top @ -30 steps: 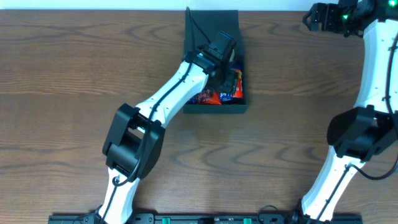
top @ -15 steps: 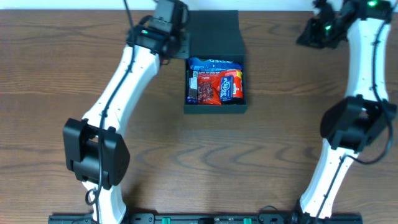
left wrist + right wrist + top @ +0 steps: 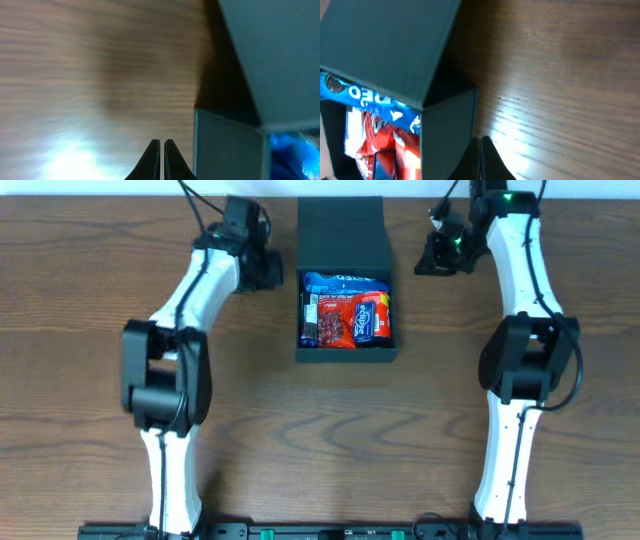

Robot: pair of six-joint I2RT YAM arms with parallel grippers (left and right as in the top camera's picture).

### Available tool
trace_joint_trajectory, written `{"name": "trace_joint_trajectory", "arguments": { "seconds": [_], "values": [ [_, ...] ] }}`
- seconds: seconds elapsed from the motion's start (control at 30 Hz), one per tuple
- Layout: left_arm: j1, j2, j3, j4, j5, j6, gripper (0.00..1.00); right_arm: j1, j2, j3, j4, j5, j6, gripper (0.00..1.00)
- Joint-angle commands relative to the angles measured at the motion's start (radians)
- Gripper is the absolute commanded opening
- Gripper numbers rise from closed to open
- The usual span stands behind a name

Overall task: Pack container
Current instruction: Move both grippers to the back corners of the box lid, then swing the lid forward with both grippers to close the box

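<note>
The container (image 3: 346, 352), a dark teal-black square box, sits at the table's far middle with its flap lid (image 3: 342, 235) standing open behind it. Inside lie a blue packet (image 3: 345, 282) and red packets (image 3: 352, 320). My left gripper (image 3: 268, 272) is shut and empty just left of the box's back corner; in the left wrist view its tips (image 3: 161, 145) hover over wood beside the box wall (image 3: 225, 147). My right gripper (image 3: 432, 260) is shut and empty to the right of the lid. In the right wrist view its tips (image 3: 481, 141) sit close by the box's outer wall (image 3: 447, 135).
Bare brown wooden table (image 3: 100, 310) surrounds the box. Both arms reach from the near edge, the left arm (image 3: 165, 370) on the left and the right arm (image 3: 520, 370) on the right. The table's far edge (image 3: 100, 196) lies just behind the lid.
The left gripper left the box, swung out to its left and shut. The right gripper came in from the far right corner toward the lid's right side and shut.
</note>
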Motion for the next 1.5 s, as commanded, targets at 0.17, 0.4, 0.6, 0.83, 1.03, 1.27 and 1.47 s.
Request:
{"name": "trace_joint_trajectory", "arguments": {
  "seconds": [0.17,0.4,0.6,0.83,1.03,1.27,1.47],
  "values": [
    [0.035,0.072,-0.006,0.154,0.181,-0.158,0.06,-0.002,0.110,0.003,0.071,-0.139,0.109,0.02],
    [0.079,0.165,0.079,0.245,0.332,-0.275,0.06,0.021,0.124,0.003,0.211,-0.162,0.187,0.01],
    [0.079,0.318,0.326,0.127,0.383,-0.303,0.06,0.020,0.177,0.003,0.312,-0.264,0.284,0.01],
    [0.078,0.381,0.428,0.058,0.426,-0.300,0.06,0.040,0.221,0.003,0.384,-0.390,0.306,0.01],
    [0.078,0.381,0.432,0.093,0.461,-0.300,0.06,0.042,0.225,0.003,0.494,-0.481,0.317,0.02],
    [0.078,0.381,0.432,0.091,0.461,-0.300,0.06,0.040,0.225,0.003,0.588,-0.605,0.316,0.02],
    [0.085,0.381,0.432,0.095,0.462,-0.300,0.06,0.040,0.225,0.003,0.616,-0.643,0.314,0.02]
  ]
}}
